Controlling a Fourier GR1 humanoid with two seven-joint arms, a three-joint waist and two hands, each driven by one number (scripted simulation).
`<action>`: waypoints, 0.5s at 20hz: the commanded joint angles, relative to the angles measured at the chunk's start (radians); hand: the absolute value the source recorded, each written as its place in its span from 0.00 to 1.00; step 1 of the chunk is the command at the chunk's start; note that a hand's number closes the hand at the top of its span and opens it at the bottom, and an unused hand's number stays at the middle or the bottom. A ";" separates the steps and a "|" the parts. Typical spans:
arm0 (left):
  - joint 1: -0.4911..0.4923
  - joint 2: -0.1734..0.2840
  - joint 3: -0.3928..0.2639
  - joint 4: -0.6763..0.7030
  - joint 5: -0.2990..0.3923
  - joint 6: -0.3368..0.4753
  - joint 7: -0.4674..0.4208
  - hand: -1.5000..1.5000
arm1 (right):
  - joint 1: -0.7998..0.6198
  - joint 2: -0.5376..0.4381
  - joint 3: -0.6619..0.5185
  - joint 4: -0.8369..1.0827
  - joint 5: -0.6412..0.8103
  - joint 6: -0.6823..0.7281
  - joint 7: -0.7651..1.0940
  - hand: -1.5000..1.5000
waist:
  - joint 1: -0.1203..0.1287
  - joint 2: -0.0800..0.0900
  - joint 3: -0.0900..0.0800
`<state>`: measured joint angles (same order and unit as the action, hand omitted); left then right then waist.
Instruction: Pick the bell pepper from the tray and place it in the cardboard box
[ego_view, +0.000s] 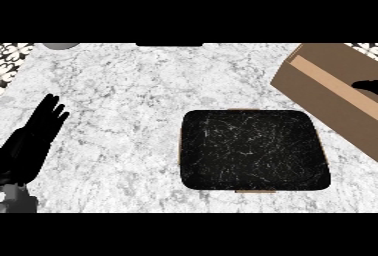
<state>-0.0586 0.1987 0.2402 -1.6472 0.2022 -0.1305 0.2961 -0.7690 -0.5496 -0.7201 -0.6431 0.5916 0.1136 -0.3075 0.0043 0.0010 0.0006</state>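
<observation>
The black tray (255, 150) sits on the marble counter (133, 100), and no bell pepper shows on it or elsewhere. The cardboard box (325, 82) lies at the upper right, tilted. At the right edge, over the box, a small dark part of the right hand (367, 86) shows — whether it grasps anything cannot be told. The left hand (37, 135) rests at the left edge — fingers straight, holding nothing.

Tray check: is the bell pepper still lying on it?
No. The black tray shows only its own scratched surface with nothing on it, and the right hand shows over the cardboard box at the right edge.
</observation>
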 joint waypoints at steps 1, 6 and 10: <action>0.049 -0.003 -0.007 -0.005 0.006 -0.033 -0.024 0.50 | 0.025 -0.126 -0.077 0.055 -0.089 0.086 -0.015 0.00 | 0.003 0.001 0.000; 0.009 -0.011 -0.014 -0.024 0.001 -0.004 0.006 0.50 | 0.019 -0.260 -0.132 0.203 -0.157 0.153 -0.081 0.00 | 0.016 0.006 0.002; 0.025 -0.008 -0.023 -0.005 -0.008 -0.023 -0.005 0.50 | 0.063 -0.313 -0.107 0.274 -0.161 0.211 -0.188 0.00 | 0.017 0.007 0.002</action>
<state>-0.0542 0.1947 0.2311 -1.6422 0.1965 -0.1407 0.2857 -0.7352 -0.8078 -0.8306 -0.4416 0.4472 0.2861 -0.4092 0.0165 0.0066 0.0017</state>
